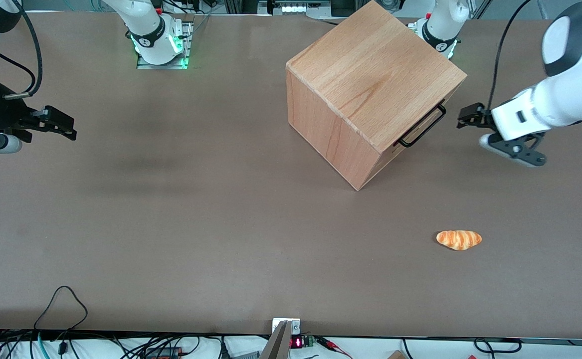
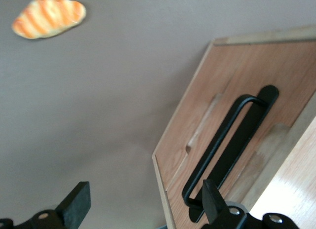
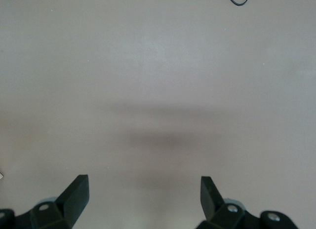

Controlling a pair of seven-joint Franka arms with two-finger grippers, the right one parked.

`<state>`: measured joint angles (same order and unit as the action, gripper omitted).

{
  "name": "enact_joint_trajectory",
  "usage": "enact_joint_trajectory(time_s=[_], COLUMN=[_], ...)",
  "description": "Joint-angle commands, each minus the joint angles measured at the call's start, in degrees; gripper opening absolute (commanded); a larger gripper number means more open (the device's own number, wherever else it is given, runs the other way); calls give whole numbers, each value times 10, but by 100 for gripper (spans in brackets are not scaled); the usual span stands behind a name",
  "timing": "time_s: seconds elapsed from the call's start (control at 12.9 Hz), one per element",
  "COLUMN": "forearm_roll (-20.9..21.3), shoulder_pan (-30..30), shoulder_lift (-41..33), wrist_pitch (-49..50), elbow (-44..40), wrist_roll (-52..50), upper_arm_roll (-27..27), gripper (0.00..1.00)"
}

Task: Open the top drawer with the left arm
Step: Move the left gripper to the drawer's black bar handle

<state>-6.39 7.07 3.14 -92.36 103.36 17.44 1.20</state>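
end effector (image 1: 466, 120) spread wide in front of the top drawer (image 1: 410, 130), holding nothing.

the left arm (image 1: 560, 94) reaches in from the working arm's end of the bench (image 1: 171, 224), its end effector near the black wire handle (image 1: 423, 127) but apart from it. the drawer sits shut in the wooden cabinet (image 1: 370, 85) toward the bench's robot-side edge. a bread roll (image 1: 459, 239) lies nearer the front camera.
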Motion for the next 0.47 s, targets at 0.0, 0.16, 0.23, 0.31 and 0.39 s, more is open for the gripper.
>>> enact_joint_trajectory(time_s=[0.0, 0.16, 0.23, 0.31, 0.39], forearm_roll=[-8, -8, -11, -18, -27], shoulder_pan=[0, 0, 0, 0, 0], shoulder_lift=[-9, -10, -9, -9, -7], wrist_pitch=[-20, -32, -42, -55, -65], elbow=[29, 40, 46, 56, 65], wrist_roll=[21, 22, 42, 62, 72], upper_arm_roll=[-21, -24, -24, -24, -24], gripper=[100, 100, 100, 100, 100])
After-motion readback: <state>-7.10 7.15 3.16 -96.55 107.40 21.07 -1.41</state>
